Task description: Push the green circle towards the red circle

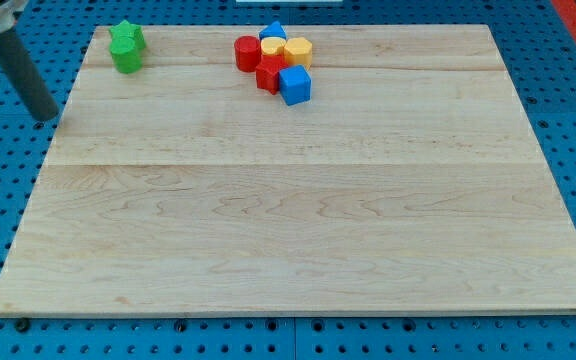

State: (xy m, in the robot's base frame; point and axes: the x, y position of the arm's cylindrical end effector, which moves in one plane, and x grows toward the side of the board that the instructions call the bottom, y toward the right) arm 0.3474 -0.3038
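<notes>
Two green blocks touch near the board's top left corner: a green star-like block [126, 38] and, just below it, a green circle [126, 60]. The red circle [247, 52] stands at the top middle, at the left end of a tight cluster. My tip [47, 118] is at the board's left edge, below and to the left of the green blocks and apart from them. The rod slants up towards the view's top left corner.
The cluster beside the red circle holds a blue triangle-like block [274, 32], two yellow blocks [299, 50], another red block [269, 74] and a blue cube [295, 85]. The wooden board [298, 220] lies on a blue pegboard.
</notes>
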